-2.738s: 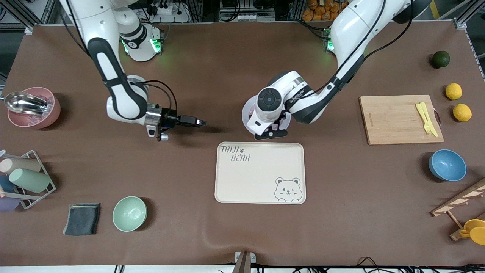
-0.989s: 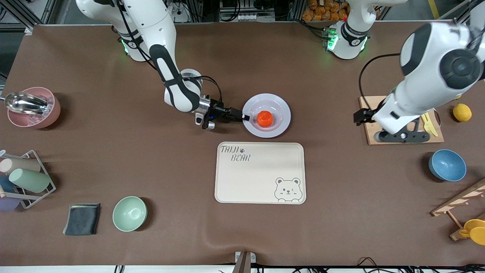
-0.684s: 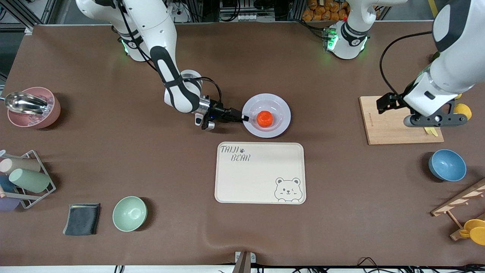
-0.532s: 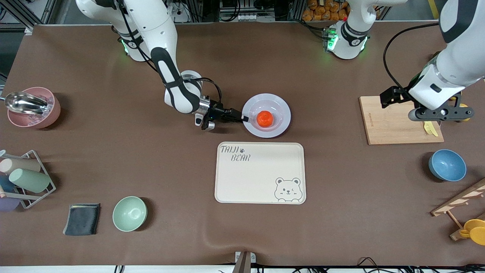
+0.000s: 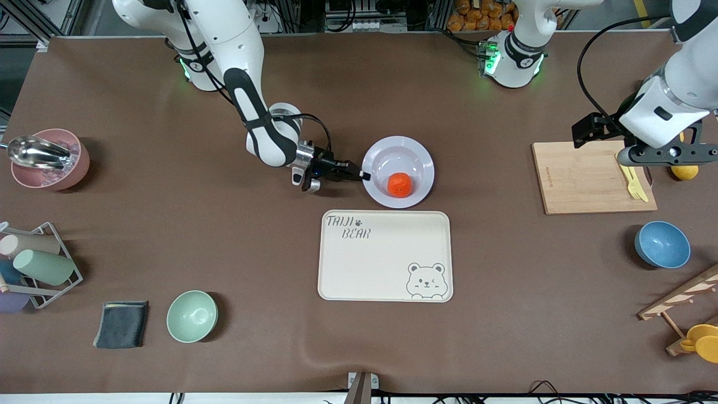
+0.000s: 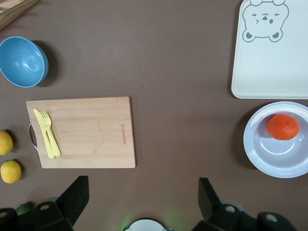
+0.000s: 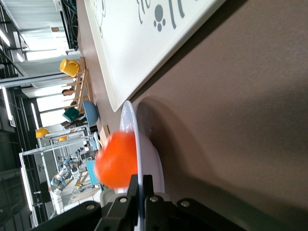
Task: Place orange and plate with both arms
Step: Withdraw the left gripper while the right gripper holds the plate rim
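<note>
right gripper [image 5: 363,175] pinches plate [image 5: 418,157] rim.

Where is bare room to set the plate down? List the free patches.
The tray is bare, just nearer the camera than the plate holding the orange, which the right gripper pinches at the rim. Cloth between tray and blue bowl is open. The cutting board end is crowded.

Fingers [image 7: 137,190] apparently pinching plate [image 7: 131,125] rim
</note>
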